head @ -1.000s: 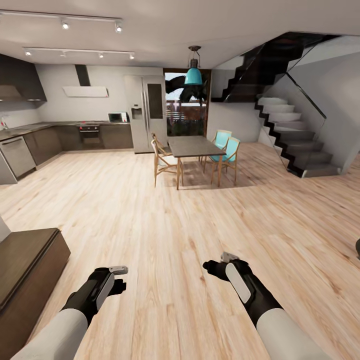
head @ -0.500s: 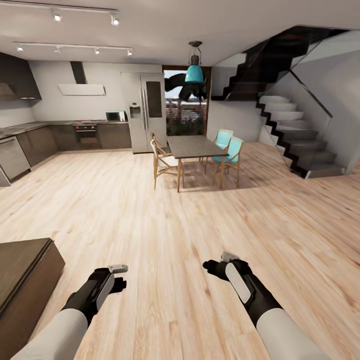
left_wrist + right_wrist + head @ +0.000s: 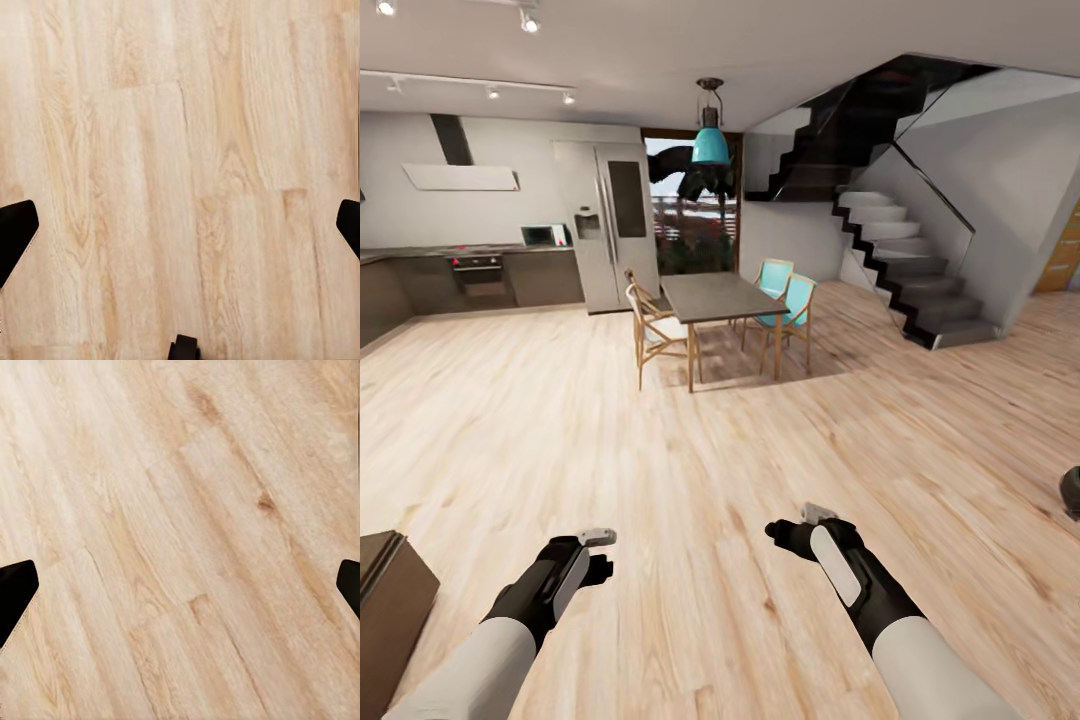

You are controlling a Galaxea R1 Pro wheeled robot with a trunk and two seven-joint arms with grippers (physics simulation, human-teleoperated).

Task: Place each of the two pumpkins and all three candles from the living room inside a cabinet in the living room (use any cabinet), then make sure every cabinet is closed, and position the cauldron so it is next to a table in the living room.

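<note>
Closest in, the robot's two arms hang low over bare plank floor (image 3: 690, 480). The left gripper (image 3: 598, 555) and right gripper (image 3: 792, 530) both sit out front in the head view, and the wrist views show each pair of fingers spread wide with nothing but floorboards between them, so both pincers are empty.

Down at the near left corner there's a dark-brown wooden block (image 3: 390, 600), probably the end of the cabinet, though only a corner of it is in shot. Over at the far right edge, partly cut off, sits a small dark round thing (image 3: 1071, 492) on the floor. That could be the cauldron, but too little of it shows to call it. No pumpkins or candles here, and no glass coffee table either.

Further back: a dining table (image 3: 705, 297) with wooden and teal chairs, a teal pendant lamp (image 3: 710, 145) above it, kitchen units and a fridge (image 3: 610, 240) along the back wall, and a dark staircase (image 3: 900, 270) on the right.

Looks like a drive-and-search step, not a grab. Doing it well likely means keeping the arms tucked low like this, steering the base gently, and sweeping the view round toward the living-room side until the orange pumpkins or the pale candles turn up before committing to a reach.
</note>
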